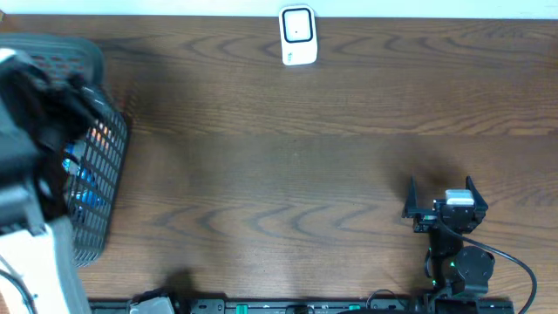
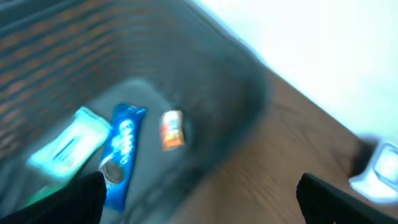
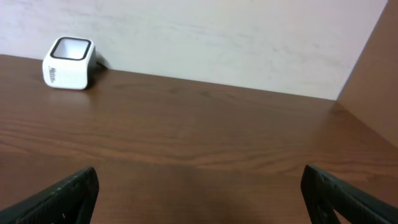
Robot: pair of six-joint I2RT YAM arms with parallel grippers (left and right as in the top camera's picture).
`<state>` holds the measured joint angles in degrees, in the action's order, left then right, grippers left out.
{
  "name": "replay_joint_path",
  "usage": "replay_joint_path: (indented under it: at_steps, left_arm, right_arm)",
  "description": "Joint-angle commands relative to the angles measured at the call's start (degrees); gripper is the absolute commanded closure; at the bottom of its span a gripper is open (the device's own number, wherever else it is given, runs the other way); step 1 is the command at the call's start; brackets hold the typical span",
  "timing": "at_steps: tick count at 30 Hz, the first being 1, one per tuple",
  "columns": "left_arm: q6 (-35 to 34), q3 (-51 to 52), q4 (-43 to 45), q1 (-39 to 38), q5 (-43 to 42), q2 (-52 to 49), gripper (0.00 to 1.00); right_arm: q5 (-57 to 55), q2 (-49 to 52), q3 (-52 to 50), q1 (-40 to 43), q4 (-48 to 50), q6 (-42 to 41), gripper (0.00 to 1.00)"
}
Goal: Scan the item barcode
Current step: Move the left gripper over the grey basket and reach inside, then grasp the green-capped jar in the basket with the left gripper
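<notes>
At lower left, left wrist view: blurred blue packet (image 2: 122, 149), white lettering, in basket (image 2: 227, 81); left gripper (image 2: 200, 186) and right gripper (image 3: 200, 174) wide open, empty.

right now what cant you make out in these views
- Basket contents, overhead: mostly hidden under the left arm.
- Blue packet, pale packet, small orange item, left wrist: motion blur, no label or barcode readable.
- White scanner, left wrist: blurred and cut off by the right edge.
</notes>
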<state>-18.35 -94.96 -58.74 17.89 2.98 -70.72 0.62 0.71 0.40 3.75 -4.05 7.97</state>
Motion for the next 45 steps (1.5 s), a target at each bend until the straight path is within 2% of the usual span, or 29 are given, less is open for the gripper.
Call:
replay_joint_path:
  at_steps: [1, 3, 11, 22, 27, 33, 45]
  left_arm:
    - [-11.98, -3.3, -5.55, 7.61, 1.49, -5.49, 0.02]
    - [-14.99, -3.19, -9.68, 11.1, 1.31, -8.07, 0.02]
    - [-20.13, -2.75, -19.69, 20.04, 1.36, -15.54, 0.02]
    - [-22.49, 2.16, -23.67, 26.64, 3.04, -16.87, 0.02]
    - [-24.24, 9.18, -20.65, 27.43, 6.08, -16.87, 0.02]
    - [-24.65, 17.46, -12.17, 27.41, 6.08, -16.9, 0.02]
    - [-25.92, 23.12, -2.99, 27.43, 6.05, -17.64, 0.02]
  right_arm:
    - [-0.11, -0.33, -0.07, 0.33, -0.28, -0.63, 0.01]
    - [-0.11, -0.33, -0.07, 0.33, -0.28, -0.63, 0.01]
    - [-0.11, -0.33, -0.07, 0.33, -0.28, -0.63, 0.01]
    - [-0.11, -0.33, -0.07, 0.33, -0.28, -0.63, 0.01]
    - [-0.11, -0.33, -0.07, 0.33, -0.28, -0.63, 0.01]
    - [-0.11, -0.33, -0.07, 0.33, -0.28, -0.63, 0.01]
    - [-0.11, -0.33, -0.07, 0.33, -0.28, -0.61, 0.01]
